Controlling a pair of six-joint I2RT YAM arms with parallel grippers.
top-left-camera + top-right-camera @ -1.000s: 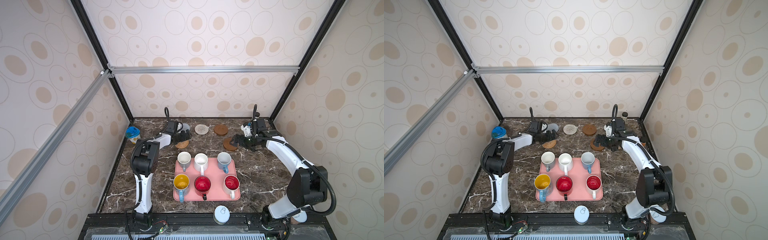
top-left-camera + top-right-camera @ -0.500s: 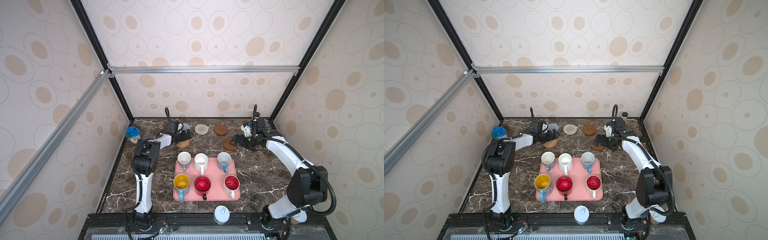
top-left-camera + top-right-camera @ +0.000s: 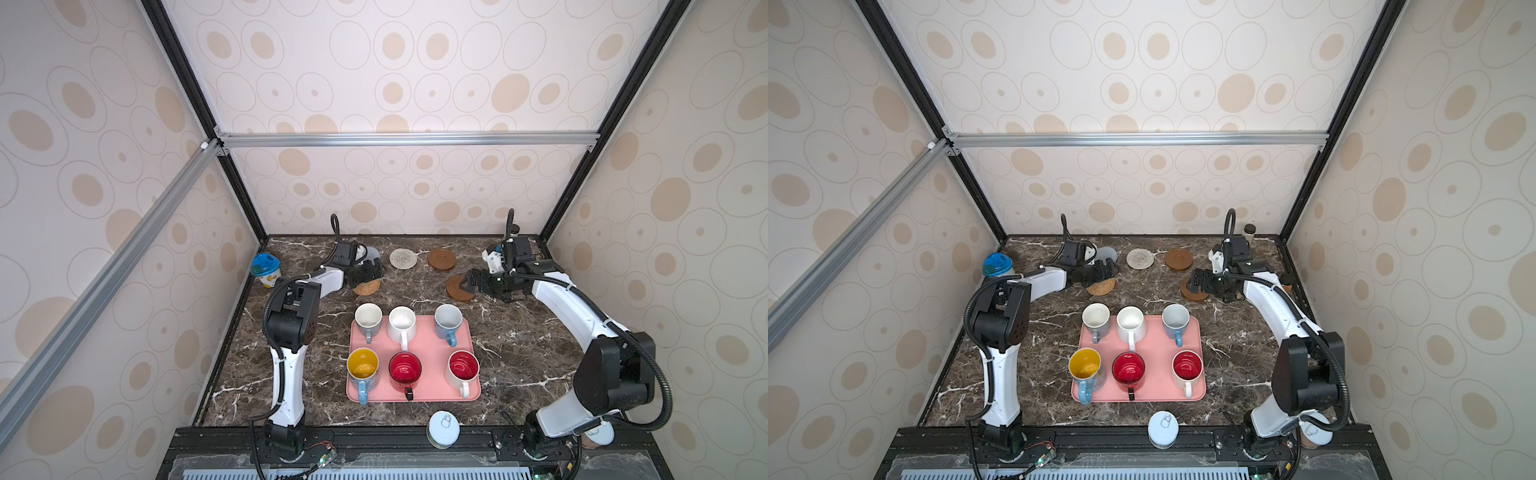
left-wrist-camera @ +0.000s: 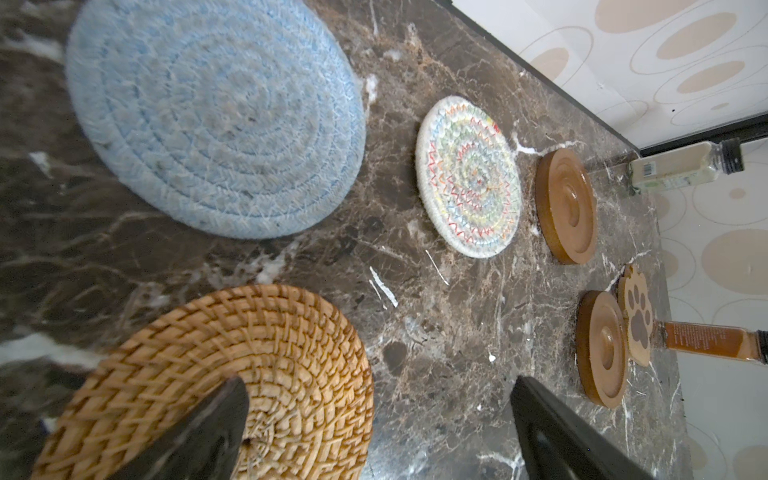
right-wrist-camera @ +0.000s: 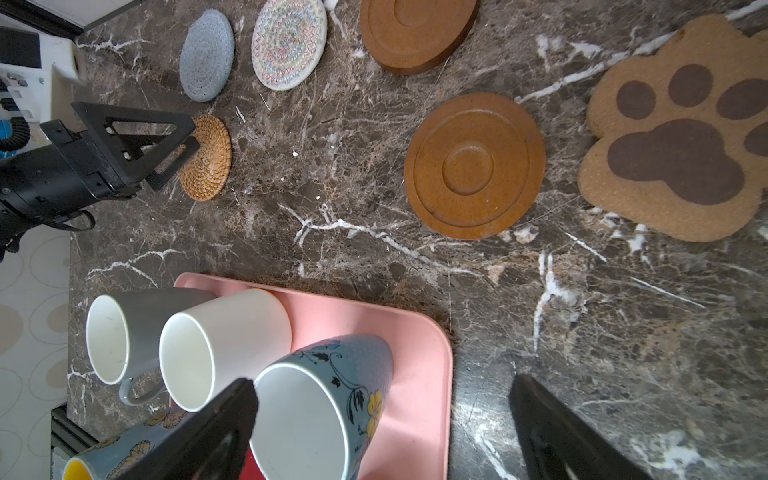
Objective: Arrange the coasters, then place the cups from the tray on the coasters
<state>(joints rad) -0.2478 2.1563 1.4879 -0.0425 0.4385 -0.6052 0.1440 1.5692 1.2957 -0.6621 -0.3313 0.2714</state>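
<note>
Marble table (image 3: pixel 519 353): pink tray (image 3: pixel 430 336), coasters (image 3: pixel 403 258), blue-lidded tub (image 3: pixel 265 269).

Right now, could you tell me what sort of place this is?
Probably a robot test cell: patterned walls on a black frame enclose a marbled table, with a left arm and right arm mounted at its front.

Six mugs are standing upright on the pink tray (image 3: pixel 433 361), which is sitting low and central in both top views. The grey mug (image 3: pixel 368 319), white mug (image 3: pixel 402 323) and light blue mug (image 3: pixel 448 321) are lining the back row. The yellow-lined blue mug (image 3: pixel 363 368), red mug (image 3: pixel 404 370) and red-lined white mug (image 3: pixel 462 368) are lining the front, all handles pointing toward the bottom edge.

Above the tray, the coasters are lying flat. The tan rattan round (image 3: pixel 368 286) is lying left, with the cream woven round (image 3: pixel 403 258) and a wooden disc (image 3: pixel 441 259) higher up and a second wooden disc (image 3: pixel 459 289) at right. The grey-blue knit round (image 4: pixel 212 116) and paw-shaped mat (image 5: pixel 681 137) are showing flat in the wrist views.
</note>
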